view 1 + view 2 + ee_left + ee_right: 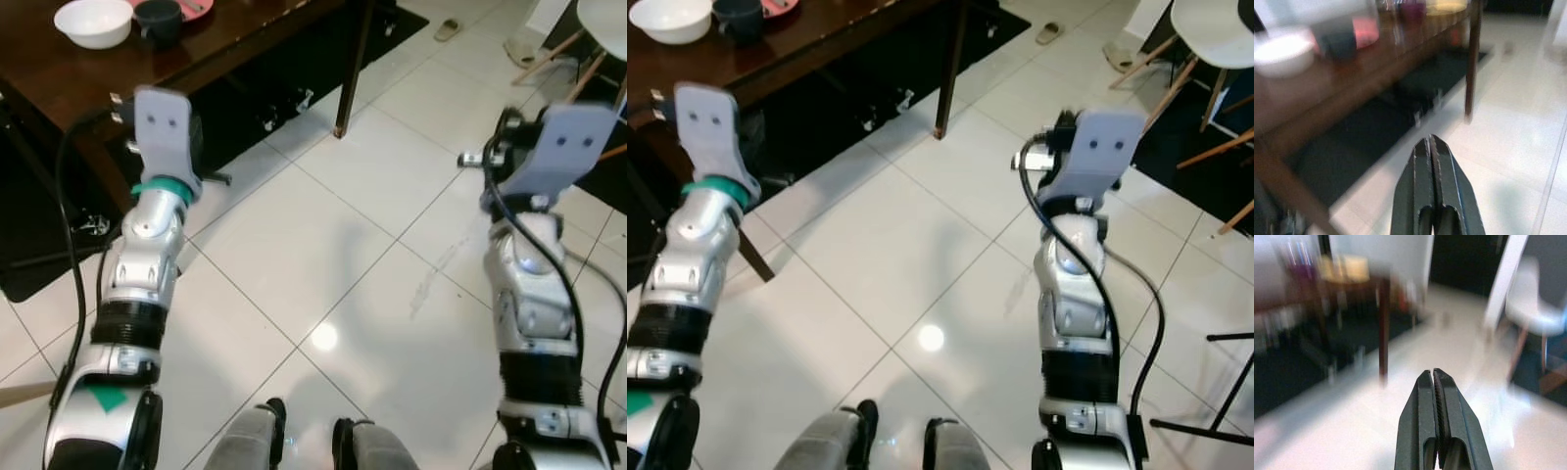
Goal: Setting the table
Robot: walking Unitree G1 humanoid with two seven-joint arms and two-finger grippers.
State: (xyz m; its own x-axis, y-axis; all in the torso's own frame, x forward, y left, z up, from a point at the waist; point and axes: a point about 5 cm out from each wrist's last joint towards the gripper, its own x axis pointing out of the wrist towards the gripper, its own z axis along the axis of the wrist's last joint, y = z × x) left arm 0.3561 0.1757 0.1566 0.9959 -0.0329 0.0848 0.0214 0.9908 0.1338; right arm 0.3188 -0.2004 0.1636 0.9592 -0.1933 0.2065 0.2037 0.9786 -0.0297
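- The task looks to be at an early stage: both grippers carry nothing, and the robot stands on the white tiled floor [323,245], not yet at the table [59,78].
- The left gripper [1432,147] has its jaws pressed together with nothing between them; it is held up in front of the table's near edge.
- The right gripper [1434,379] also has its jaws pressed together and empty; it hovers over the floor, well apart from the table, aiming toward a table leg [1383,328] and a white chair [1533,303].
- On the dark wooden table stand a white bowl [93,22], upright with its mouth up, and just beside it a dark cup [159,20], also upright. A pink thing [196,8] lies behind the cup; I cannot tell what it is.
- The table's long axis runs from the robot's near left toward the far right; its edge goes on a diagonal.
- In my judgement, reaching the table and placing things is all left to do.
- The wrist views are blurred, so small details on the table are not clear.
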